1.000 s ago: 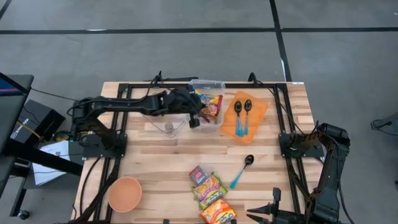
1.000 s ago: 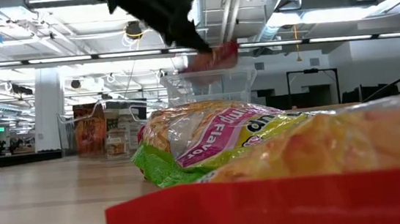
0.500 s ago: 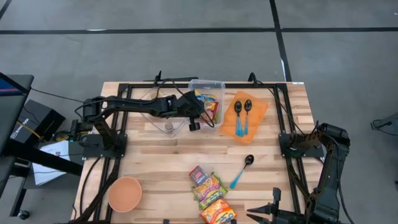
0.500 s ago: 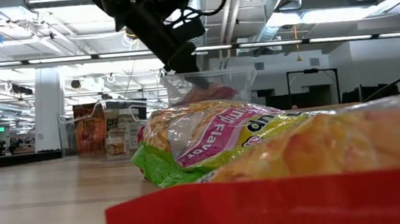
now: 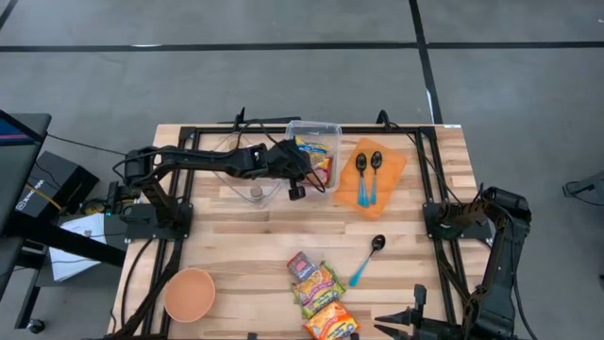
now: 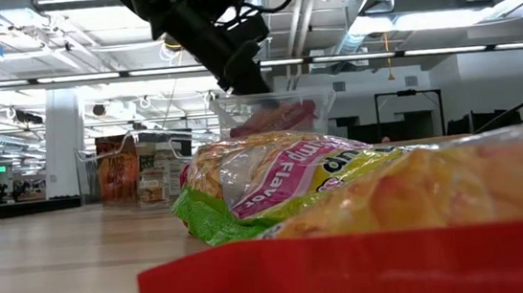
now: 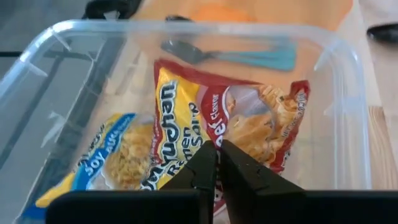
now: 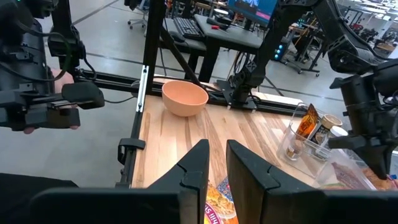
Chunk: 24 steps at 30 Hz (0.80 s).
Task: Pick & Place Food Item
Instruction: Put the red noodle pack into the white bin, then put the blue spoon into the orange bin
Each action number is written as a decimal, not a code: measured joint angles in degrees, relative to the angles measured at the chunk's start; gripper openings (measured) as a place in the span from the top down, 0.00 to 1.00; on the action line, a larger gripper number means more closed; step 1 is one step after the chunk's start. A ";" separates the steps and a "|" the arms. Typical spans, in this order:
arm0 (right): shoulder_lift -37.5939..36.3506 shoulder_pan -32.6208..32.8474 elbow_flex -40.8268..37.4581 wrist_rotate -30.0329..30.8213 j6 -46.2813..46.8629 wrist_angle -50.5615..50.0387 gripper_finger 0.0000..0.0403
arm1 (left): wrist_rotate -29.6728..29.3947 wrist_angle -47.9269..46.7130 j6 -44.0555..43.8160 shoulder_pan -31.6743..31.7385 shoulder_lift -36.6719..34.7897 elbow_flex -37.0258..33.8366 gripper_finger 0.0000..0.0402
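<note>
A clear plastic container (image 5: 312,125) stands at the table's far middle. Inside it are a blue-and-yellow noodle packet (image 7: 112,155) and a red-and-yellow ramen packet (image 7: 249,118). My left gripper (image 7: 217,155) reaches in over the container's left rim (image 6: 224,102) and is shut on the ramen packet (image 6: 283,117). My right gripper (image 8: 217,162) waits at the table's near right corner (image 5: 392,326). Its fingers stand a narrow gap apart with nothing between them. My left gripper pinches the ramen packet's edge nearest the arm (image 7: 198,134) between its two fingertips. The fingers slant down into the container from the table's left. The packet is held at a slant inside the container and partly overlaps the blue-and-yellow packet.
An orange cloth (image 5: 389,170) with two blue-handled spoons lies to the right of the container. A third spoon (image 5: 368,257), several snack packets (image 5: 319,288) and a peach bowl (image 5: 190,294) lie nearer. A clear tub (image 5: 255,189) sits under the left arm.
My left gripper has gone down and tipped further downward, carrying the ramen packet with it. The packet hung above the container's rim a second ago. It is now inside the container.
</note>
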 joint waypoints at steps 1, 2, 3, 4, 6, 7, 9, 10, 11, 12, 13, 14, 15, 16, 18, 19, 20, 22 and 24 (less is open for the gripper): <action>0.00 0.00 0.00 0.00 0.00 -0.02 0.87 | 0.01 0.62 -0.13 -0.04 0.00 0.00 0.95; 0.00 0.00 0.00 -0.02 0.00 -0.02 0.87 | 0.01 1.19 -0.65 -0.05 0.00 0.00 0.94; 0.00 -0.02 0.00 -0.04 0.02 -0.02 0.87 | 0.01 1.92 -0.85 -0.05 0.00 0.00 0.93; 0.00 0.00 0.00 -0.04 0.00 -0.02 0.87 | 0.01 2.61 -1.01 -0.05 0.00 0.00 0.92; 0.00 -0.01 0.00 -0.07 0.02 -0.19 0.87 | 0.02 3.32 -1.03 -0.05 0.00 0.00 0.88; 0.00 -0.01 0.00 -0.09 0.02 -0.22 0.87 | 0.01 3.43 -1.03 -0.05 0.00 0.00 0.86; 0.00 0.00 0.00 -0.09 0.02 -0.22 0.87 | -0.05 3.67 -1.03 -0.05 0.00 0.00 0.82; 0.00 0.00 0.00 -0.09 0.03 -0.22 0.87 | -0.18 3.67 -1.03 -0.05 0.00 0.00 0.80; 0.00 0.00 0.00 -0.09 0.04 -0.22 0.87 | -0.30 3.66 -1.03 -0.05 0.00 0.00 0.79; 0.00 0.00 0.00 -0.09 0.04 -0.22 0.87 | -0.46 3.65 -1.03 -0.05 0.00 0.00 0.77; 0.00 0.00 0.00 -0.09 0.04 -0.22 0.87 | -0.56 3.65 -1.03 -0.05 0.00 0.00 0.76; 0.00 0.00 0.00 -0.09 0.04 -0.22 0.87 | -0.58 3.65 -1.03 -0.05 0.00 0.00 0.75; 0.00 0.00 0.00 -0.09 0.04 -0.22 0.87 | -0.57 3.60 -1.03 -0.05 -0.08 0.00 0.74; 0.00 0.00 0.00 -0.09 0.04 -0.22 0.87 | -0.57 3.22 -1.03 -0.05 -0.43 -0.01 0.73; 0.00 0.00 0.00 -0.09 0.04 -0.22 0.87 | -0.58 3.53 -1.03 -0.32 -1.25 -0.04 0.73; 0.00 0.00 0.00 -0.11 0.04 -0.24 0.87 | -0.56 3.03 -1.03 -0.51 -2.08 -0.04 0.72; 0.00 0.00 0.00 -0.09 0.06 -0.30 0.87 | -0.58 2.55 -1.03 -0.83 -2.91 -0.07 0.72; 0.00 0.00 0.02 -0.09 0.07 -0.36 0.87 | -0.62 2.75 -1.05 -1.93 -5.31 -0.07 0.72; 0.00 0.00 0.02 -0.06 0.16 -0.43 0.87 | -0.05 2.99 -1.05 -3.61 -8.07 -0.04 0.73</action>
